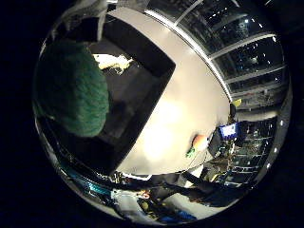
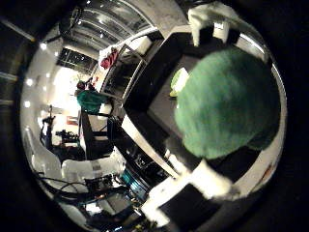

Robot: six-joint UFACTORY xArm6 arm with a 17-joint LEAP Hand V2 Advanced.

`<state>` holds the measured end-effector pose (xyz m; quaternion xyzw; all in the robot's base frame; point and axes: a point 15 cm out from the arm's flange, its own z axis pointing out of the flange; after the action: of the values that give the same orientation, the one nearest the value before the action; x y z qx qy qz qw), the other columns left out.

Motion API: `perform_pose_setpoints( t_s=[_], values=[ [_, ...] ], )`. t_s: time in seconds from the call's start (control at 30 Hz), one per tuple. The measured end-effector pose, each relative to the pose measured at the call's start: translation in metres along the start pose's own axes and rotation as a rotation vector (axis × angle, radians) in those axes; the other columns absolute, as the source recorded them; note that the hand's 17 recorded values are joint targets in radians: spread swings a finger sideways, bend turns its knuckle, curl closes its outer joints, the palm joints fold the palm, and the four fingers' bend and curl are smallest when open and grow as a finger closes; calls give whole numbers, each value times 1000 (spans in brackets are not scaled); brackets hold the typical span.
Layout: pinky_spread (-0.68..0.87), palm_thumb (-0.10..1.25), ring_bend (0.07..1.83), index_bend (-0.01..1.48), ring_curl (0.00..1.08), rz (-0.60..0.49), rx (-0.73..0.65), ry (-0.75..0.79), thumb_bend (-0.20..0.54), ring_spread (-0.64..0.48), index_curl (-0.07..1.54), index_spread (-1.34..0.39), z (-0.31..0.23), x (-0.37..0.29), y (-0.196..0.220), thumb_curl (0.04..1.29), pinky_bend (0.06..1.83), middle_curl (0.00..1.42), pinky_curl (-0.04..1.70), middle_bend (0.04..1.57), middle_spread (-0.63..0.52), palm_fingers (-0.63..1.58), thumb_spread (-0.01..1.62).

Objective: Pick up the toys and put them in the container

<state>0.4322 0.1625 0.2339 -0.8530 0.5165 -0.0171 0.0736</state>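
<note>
A green knitted toy [image 2: 227, 101] fills much of the right thumb side palm view, close to the palm. My hand's [image 2: 198, 182] white and black fingers [image 2: 214, 19] curl around it on two sides. It is held over a black container [image 1: 142, 81], where the right little finger side palm view also shows the green toy [image 1: 71, 87]. A pale yellow toy [image 1: 114, 63] lies inside the container. A small green and red toy [image 1: 198, 144] lies on the white table [image 1: 190, 104] beside the container.
The container stands on the white table, near its edge. Past the table is a room with shelving, ceiling lights and a teal object [image 2: 92, 100] on a stand.
</note>
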Motion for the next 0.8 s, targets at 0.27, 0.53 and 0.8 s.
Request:
perform_pose_setpoints(
  t_s=[0.27,0.53,0.8],
  values=[
    [455,489,422,141,189,4,-44,0,-31,176,259,-484,-7,35,21,296,516,265,493,210,29,-58,1025],
    [460,485,356,164,198,73,-16,41,-26,184,260,-450,-33,108,46,289,480,292,414,197,43,10,1016],
    [437,503,361,165,219,303,17,134,-21,155,278,-394,-48,255,121,291,400,319,354,231,37,143,1032]
  ],
)
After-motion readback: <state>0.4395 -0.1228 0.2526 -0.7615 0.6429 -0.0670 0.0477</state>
